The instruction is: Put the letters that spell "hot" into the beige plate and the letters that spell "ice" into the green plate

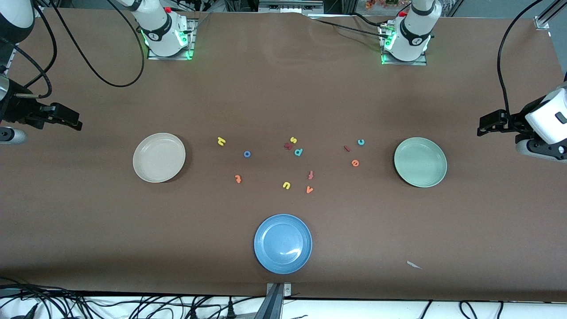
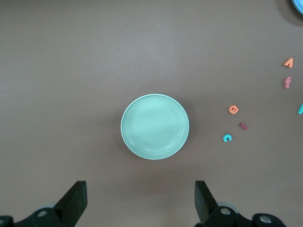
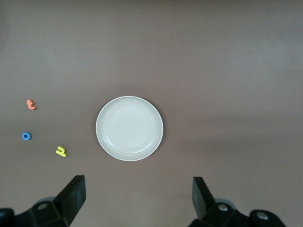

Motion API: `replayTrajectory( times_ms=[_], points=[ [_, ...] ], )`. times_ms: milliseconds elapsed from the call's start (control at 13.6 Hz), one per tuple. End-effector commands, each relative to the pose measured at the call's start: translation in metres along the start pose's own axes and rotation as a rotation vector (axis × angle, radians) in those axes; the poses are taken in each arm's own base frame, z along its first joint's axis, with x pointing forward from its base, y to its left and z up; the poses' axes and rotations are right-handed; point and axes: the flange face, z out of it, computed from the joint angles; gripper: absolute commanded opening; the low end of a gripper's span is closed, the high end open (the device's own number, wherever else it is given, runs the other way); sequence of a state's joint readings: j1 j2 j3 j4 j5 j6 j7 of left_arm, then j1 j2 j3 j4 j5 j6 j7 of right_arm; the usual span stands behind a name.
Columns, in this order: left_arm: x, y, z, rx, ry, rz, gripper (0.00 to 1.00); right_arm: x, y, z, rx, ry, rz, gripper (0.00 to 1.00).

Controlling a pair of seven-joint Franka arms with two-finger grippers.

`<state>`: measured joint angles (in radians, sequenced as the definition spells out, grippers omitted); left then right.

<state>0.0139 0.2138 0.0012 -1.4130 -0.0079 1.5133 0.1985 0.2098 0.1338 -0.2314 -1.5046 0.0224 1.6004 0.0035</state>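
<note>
Orange v lies nearest; beige plate and green plate sit bare; both jaws wide.

Brown table carries beige plate, green plate, blue plate, scattered foam letters

both arms wait raised at the tabletop's two ends. the left tool hangs above the edge at the left arm's end, fingers spread wide, holding nothing. the right tool hangs above the edge at the right arm's end, fingers likewise wide apart and empty
</note>
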Motion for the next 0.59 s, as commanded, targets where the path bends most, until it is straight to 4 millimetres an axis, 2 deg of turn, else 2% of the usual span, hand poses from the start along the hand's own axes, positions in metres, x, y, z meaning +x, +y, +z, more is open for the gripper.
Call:
replayTrajectory(
  times_ms=[0,514],
  points=[
    [-0.002,0.002,-0.001,-0.033,0.0,-0.014,1.0,0.002,0.0,-0.006,0.008,0.012,0.01,1.0],
    [0.001,0.012,0.004,-0.041,-0.007,-0.04,1.0,0.002,0.002,-0.007,0.005,0.015,0.014,1.0]
  ],
)
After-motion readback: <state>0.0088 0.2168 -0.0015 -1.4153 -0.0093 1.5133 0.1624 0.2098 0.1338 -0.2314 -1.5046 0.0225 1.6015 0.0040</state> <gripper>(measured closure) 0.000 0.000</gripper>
